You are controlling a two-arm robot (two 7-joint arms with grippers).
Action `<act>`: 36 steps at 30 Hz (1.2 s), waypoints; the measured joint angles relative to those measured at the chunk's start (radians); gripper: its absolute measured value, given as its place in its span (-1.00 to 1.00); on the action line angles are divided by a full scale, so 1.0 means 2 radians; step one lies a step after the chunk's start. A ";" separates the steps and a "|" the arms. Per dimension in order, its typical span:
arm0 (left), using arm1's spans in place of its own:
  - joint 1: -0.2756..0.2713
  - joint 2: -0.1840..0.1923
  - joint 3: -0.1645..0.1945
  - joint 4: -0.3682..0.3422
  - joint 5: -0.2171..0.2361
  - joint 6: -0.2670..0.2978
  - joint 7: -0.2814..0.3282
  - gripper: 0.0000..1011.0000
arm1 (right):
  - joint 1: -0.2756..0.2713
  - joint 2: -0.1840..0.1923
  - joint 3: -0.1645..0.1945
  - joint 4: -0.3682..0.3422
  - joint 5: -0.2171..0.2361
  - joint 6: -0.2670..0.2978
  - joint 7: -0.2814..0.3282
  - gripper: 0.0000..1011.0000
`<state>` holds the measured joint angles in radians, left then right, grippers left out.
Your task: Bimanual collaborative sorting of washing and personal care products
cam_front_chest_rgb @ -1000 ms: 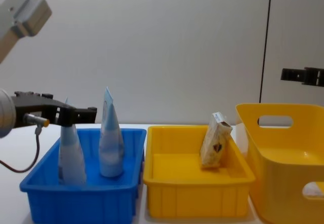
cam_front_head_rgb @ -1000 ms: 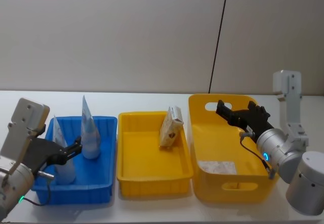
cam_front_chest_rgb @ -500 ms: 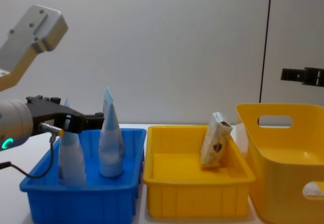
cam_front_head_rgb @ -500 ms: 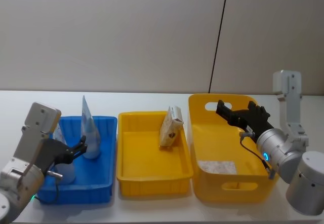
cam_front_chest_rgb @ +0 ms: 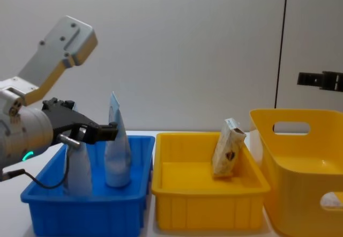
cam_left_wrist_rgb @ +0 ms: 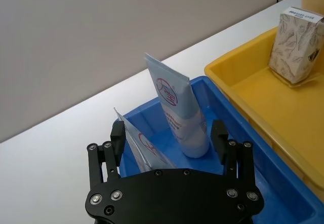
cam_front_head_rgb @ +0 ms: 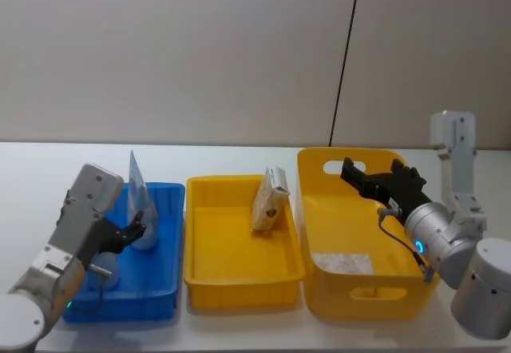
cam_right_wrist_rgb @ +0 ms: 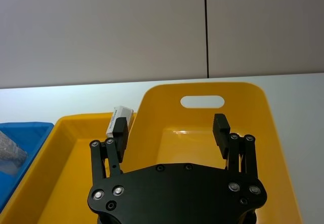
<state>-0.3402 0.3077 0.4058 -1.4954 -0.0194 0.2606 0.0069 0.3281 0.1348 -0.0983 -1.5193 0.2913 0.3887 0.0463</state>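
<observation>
Left gripper (cam_left_wrist_rgb: 168,133), spread, tilts down over the blue bin (cam_front_head_rgb: 136,303), at two tubes (cam_left_wrist_rgb: 178,107); right gripper (cam_right_wrist_rgb: 170,124), spread, hovers above the deep yellow bin (cam_front_head_rgb: 335,305).

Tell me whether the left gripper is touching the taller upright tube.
Apart. In the left wrist view the open left gripper straddles the taller tube, with the blue bin showing between them.

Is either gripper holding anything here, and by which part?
Nothing is held. The left gripper is open by the tubes; the right gripper is open and empty.
</observation>
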 joint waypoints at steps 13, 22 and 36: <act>-0.012 -0.001 0.015 0.020 0.033 -0.010 0.009 0.98 | 0.000 0.000 0.000 0.000 0.000 0.000 0.000 0.99; -0.015 -0.001 0.020 0.026 0.042 -0.013 0.011 0.98 | 0.000 0.000 0.000 0.000 0.000 0.000 0.000 0.99; -0.009 -0.012 0.008 0.028 0.037 -0.023 0.019 0.98 | 0.000 0.000 0.000 0.000 0.000 0.000 0.000 0.98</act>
<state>-0.3584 0.2847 0.4219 -1.4386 0.0550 0.2142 0.0452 0.3281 0.1347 -0.0983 -1.5193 0.2913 0.3887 0.0463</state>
